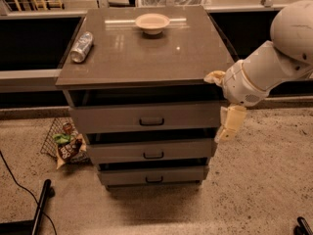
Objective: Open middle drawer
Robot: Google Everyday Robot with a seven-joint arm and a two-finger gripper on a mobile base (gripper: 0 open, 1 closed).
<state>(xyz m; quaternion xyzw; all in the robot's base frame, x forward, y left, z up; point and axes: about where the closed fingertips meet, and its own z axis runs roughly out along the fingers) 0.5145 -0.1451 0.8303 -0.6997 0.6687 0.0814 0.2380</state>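
A grey three-drawer cabinet [146, 58] stands in the middle of the camera view. The middle drawer [122, 152] has a dark handle [153, 155] at its centre and its front sits a little behind the top drawer's front [107, 119]. My gripper [228, 125] hangs from the white arm [266, 67] at the cabinet's right front corner. It is level with the top drawer, just above and right of the middle drawer's right end, well away from the handle.
A pale bowl [152, 22] and a lying can [81, 46] rest on the cabinet top. A wire basket with snack bags [66, 143] sits on the floor at the cabinet's left. A dark cable and pole [39, 207] lie at bottom left. A bottom drawer [122, 176] is below.
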